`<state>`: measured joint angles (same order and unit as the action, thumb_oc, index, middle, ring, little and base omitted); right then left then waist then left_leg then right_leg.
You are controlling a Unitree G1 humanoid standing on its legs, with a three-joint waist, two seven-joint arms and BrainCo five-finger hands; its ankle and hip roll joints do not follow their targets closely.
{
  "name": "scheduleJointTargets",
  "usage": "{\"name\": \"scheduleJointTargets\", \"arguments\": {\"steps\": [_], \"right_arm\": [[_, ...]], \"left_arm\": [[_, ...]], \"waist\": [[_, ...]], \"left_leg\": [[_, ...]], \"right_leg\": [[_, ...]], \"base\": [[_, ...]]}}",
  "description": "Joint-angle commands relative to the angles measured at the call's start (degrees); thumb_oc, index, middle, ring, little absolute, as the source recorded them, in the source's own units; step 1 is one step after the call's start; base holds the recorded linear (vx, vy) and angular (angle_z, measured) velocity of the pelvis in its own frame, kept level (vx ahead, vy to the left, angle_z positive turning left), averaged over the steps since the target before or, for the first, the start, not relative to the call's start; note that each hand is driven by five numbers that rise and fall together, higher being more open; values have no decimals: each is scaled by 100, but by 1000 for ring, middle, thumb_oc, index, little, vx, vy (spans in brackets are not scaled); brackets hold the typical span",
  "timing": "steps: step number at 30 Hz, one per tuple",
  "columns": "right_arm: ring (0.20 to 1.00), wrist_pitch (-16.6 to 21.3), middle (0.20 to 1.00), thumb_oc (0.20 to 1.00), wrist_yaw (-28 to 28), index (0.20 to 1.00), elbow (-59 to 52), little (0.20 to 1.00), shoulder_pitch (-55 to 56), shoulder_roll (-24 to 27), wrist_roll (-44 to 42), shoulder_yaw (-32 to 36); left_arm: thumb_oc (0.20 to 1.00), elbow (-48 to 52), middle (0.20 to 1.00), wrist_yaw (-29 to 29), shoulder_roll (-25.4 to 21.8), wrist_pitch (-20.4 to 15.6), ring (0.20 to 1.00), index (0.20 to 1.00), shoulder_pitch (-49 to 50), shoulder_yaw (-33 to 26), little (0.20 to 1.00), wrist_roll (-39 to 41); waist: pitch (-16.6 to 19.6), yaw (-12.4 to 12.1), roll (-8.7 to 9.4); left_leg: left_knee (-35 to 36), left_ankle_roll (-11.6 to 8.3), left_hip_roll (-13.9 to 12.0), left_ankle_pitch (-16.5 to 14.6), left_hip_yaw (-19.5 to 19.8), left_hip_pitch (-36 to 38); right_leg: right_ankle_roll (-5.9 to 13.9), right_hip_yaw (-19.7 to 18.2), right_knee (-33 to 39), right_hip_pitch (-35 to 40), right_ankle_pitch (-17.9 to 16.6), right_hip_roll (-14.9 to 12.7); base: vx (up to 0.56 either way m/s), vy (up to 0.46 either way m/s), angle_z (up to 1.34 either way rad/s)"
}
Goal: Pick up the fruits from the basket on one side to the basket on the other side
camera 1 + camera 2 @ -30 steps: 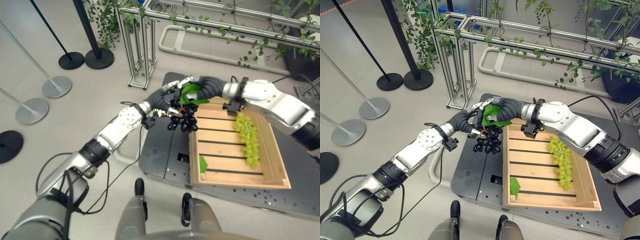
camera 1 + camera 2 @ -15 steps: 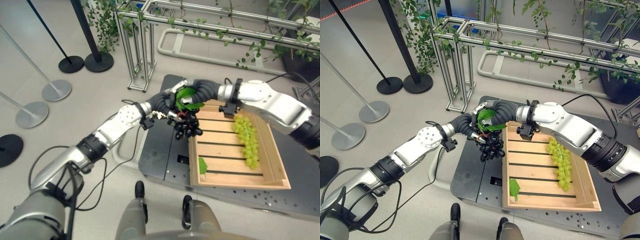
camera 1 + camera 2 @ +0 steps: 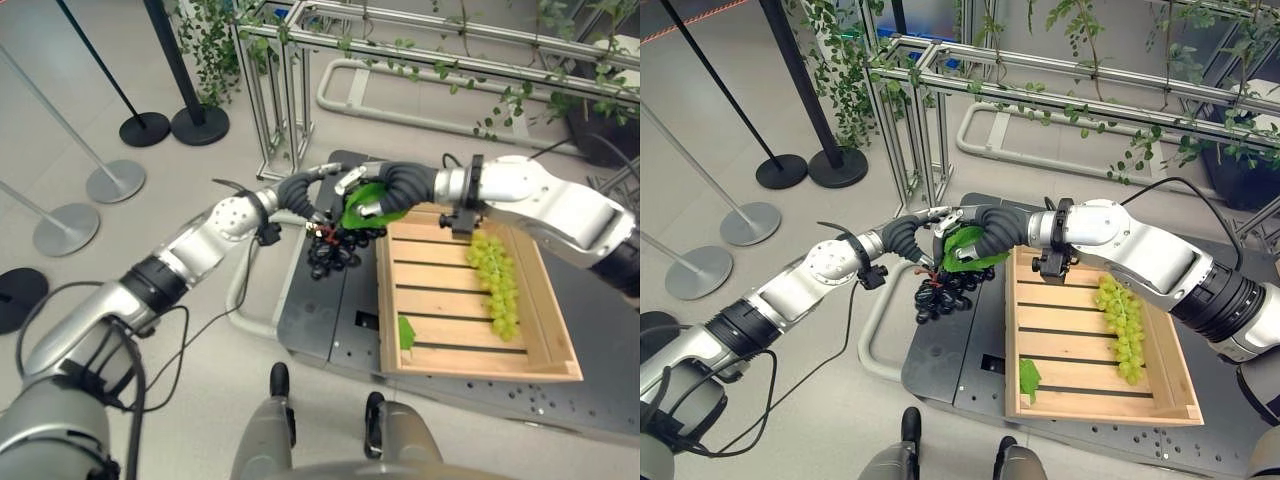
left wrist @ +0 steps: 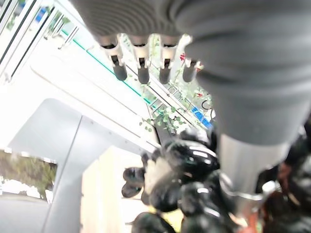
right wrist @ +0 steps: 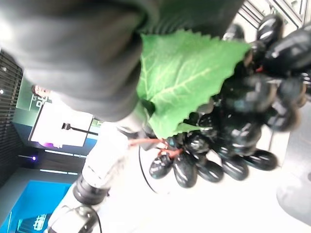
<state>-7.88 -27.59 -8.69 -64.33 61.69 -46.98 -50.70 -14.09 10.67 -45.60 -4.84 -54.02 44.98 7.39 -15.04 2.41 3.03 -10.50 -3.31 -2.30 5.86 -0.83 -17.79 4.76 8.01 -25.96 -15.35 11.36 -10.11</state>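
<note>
A bunch of black grapes (image 3: 333, 250) hangs in the air just left of the wooden crate (image 3: 480, 368), above the dark platform (image 3: 320, 310). Its green leaf (image 3: 365, 205) is caught in my right hand (image 3: 392, 188), whose fingers curl over it; that leaf (image 5: 184, 82) lies over the dark berries (image 5: 243, 116). My left hand (image 3: 298, 192) meets the bunch from the other side, open, its thumb (image 4: 243, 165) at the reddish stem beside the berries (image 4: 189, 160). A long bunch of green grapes (image 3: 492, 285) lies inside the crate along its right wall.
A loose green leaf (image 3: 405, 330) lies in the crate's near left corner. A metal frame rack (image 3: 275, 100) with vines stands behind the platform. Silver stanchion bases (image 3: 115, 180) and black ones (image 3: 200, 125) stand on the floor to the left.
The black bunch has swung left, off the crate's edge and out over the platform, while my open left hand drew back left. My right hand stayed on the leaf.
</note>
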Motion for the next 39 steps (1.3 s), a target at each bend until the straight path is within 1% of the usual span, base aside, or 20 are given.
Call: {"name": "scheduleJointTargets", "arguments": {"steps": [1,9,13,17,20,25,28,31,36,37,38,39], "right_arm": [[200,384,200,200,-67,200,-476,200,-827,-28,-831,4],[200,448,200,200,-28,200,-510,200,-1133,-95,-919,-220],[200,470,200,200,4,200,-444,200,-1408,-189,-1010,-408],[200,501,200,200,20,200,-416,200,-1633,-158,-1039,-588],[200,542,200,200,27,200,-397,200,-1677,-114,-1066,-610],[200,696,200,200,105,200,-383,200,-1836,133,-1149,-572],[200,722,200,200,127,200,-367,200,-1919,201,-1151,-601],[200,824,200,200,198,200,-374,200,-2086,343,-1179,-594],[200,954,200,200,324,200,-107,200,-2165,476,-1206,-527],[200,981,200,200,346,200,-55,200,-2163,490,-1218,-481],[200,1033,200,200,387,200,38,200,-2147,517,-1251,-411],[200,1034,200,200,387,200,38,200,-2146,513,-1250,-414]], "left_arm": [[1000,-75,1000,-197,-87,-296,1000,1000,-473,99,1000,-335],[1000,-84,1000,-296,-34,-341,1000,1000,-649,234,1000,-511],[1000,-93,1000,-301,38,-377,1000,1000,-790,419,1000,-637],[1000,-179,1000,-271,-18,-387,1000,1000,-865,572,1000,-798],[1000,-243,1000,-268,-41,-387,1000,1000,-815,569,1000,-815],[1000,-236,1000,-258,-73,-396,1000,1000,-427,361,1000,-567],[1000,-175,1000,-247,-117,-405,1000,1000,-346,290,1000,-497],[1000,-144,1000,-251,-160,-404,1000,1000,-195,201,1000,-504],[1000,-275,1000,-282,-88,-407,1000,1000,26,105,1000,-541],[1000,-257,1000,-287,-67,-417,1000,1000,84,58,1000,-492],[1000,-216,1000,-331,0,-451,1000,1000,268,-103,1000,-222],[1000,-212,1000,-329,-4,-450,1000,1000,276,-109,1000,-221]], "waist": [[345,75,156],[351,71,159],[348,69,174],[349,83,180],[347,87,186],[367,90,217],[378,94,218],[384,100,225],[411,112,238],[416,110,240],[429,105,247],[433,109,246]], "left_leg": [[-845,-257,-119,-1182,281,-49],[-845,-264,-127,-1192,260,-24],[-859,-265,-136,-1210,247,-11],[-884,-269,-152,-1229,244,-9],[-880,-270,-158,-1241,243,9],[-888,-284,-175,-1263,236,27],[-895,-287,-177,-1267,241,19],[-883,-292,-182,-1266,243,26],[-872,-294,-184,-1271,236,25],[-868,-296,-186,-1272,234,26],[-870,-298,-184,-1278,226,24],[-871,-298,-184,-1279,226,23]], "right_leg": [[430,-229,896,158,-438,-173],[428,-240,900,177,-428,-167],[431,-245,893,191,-415,-157],[428,-243,893,191,-410,-153],[433,-247,902,206,-410,-149],[427,-249,911,217,-405,-142],[431,-248,913,213,-408,-140],[434,-249,923,216,-407,-135],[434,-241,947,232,-409,-125],[433,-239,955,236,-409,-124],[432,-230,970,247,-409,-127],[432,-230,970,246,-409,-127]], "base": [[0,0,0],[0,0,0],[0,0,0],[0,0,0],[0,0,0],[0,0,0],[0,0,0],[0,0,0],[0,0,0],[0,0,0],[0,0,0],[0,0,0]]}}
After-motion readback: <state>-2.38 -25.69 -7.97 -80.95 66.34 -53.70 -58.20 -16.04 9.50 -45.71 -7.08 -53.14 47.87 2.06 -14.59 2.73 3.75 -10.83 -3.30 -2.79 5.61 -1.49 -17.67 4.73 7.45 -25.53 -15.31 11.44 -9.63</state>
